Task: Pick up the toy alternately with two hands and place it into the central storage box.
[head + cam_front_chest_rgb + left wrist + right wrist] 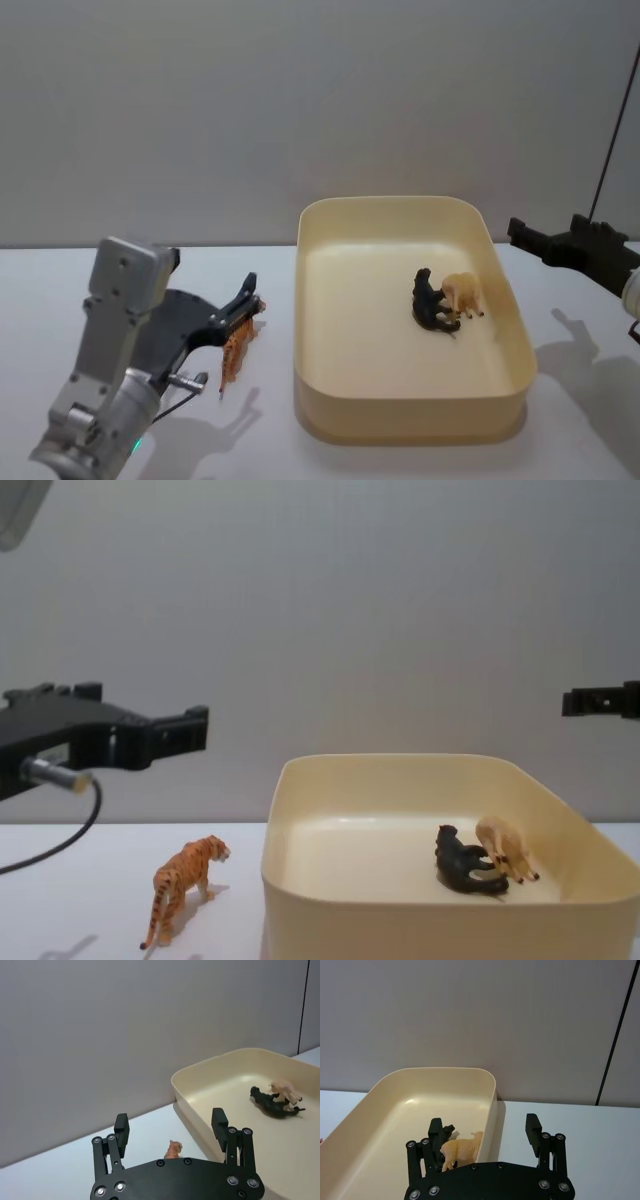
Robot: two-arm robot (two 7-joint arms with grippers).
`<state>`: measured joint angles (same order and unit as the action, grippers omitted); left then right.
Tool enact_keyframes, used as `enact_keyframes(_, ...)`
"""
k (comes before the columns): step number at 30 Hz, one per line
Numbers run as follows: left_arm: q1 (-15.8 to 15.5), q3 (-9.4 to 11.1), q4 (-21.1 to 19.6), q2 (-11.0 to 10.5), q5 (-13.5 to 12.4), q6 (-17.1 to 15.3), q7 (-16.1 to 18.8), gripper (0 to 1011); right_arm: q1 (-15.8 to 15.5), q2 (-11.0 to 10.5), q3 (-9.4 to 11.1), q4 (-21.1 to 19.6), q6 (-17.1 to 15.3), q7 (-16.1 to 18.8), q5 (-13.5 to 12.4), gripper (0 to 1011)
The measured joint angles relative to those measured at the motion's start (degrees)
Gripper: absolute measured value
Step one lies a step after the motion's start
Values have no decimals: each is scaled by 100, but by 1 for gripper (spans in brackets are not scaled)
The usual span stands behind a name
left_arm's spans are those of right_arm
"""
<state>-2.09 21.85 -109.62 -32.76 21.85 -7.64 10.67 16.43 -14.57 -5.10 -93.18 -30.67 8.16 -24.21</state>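
The cream-yellow storage box [410, 418] sits on the white tabletop [50, 300], a little to the right of centre, in front of a plain grey wall [300, 100]. Two toy animals are inside it, in the right half of its floor. A black toy animal [462, 868] lies low, and a tan toy animal [503, 848] touches it on the side nearer the right wall, tilted against it.

A third toy, an orange striped tiger [180, 885], is outside the box. It stands upright on its four legs on the tabletop, just beside the left wall and clear of it, with its head turned toward the box.

The left tool [170, 1121] hangs in the air above the tiger, well off the tabletop. Its two black fingers [121, 1125] are spread wide apart and hold nothing; the left wrist view looks forward between them, with the tiger's head showing low in the gap. From the chest view the fingers point toward the box from the left, a clear gap above the toy. The silver arm [110, 330] behind it comes in from the lower left, and a thin dark cable [62, 842] loops beneath it.

The right tool [485, 1123] is raised off the right rear side of the box, outside its wall. Its fingers are also apart and hold nothing
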Motion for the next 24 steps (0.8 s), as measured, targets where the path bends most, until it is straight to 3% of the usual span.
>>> enact_keyframes(12, 199, -103, -31, -210, 544, -424, -362, 1001, -17, -13, 14, -20, 1, -10, -22, 1001)
enact_keyframes(20, 103, -111, 224, -124, 653, -716, -635, 1001, -20, -17, 17, -24, 1, -14, -27, 1001)
enact_keyframes(24, -72, -103, 503, 35, 608, -962, -817, 1001, -23, -19, 21, -27, 1, -17, -31, 1001)
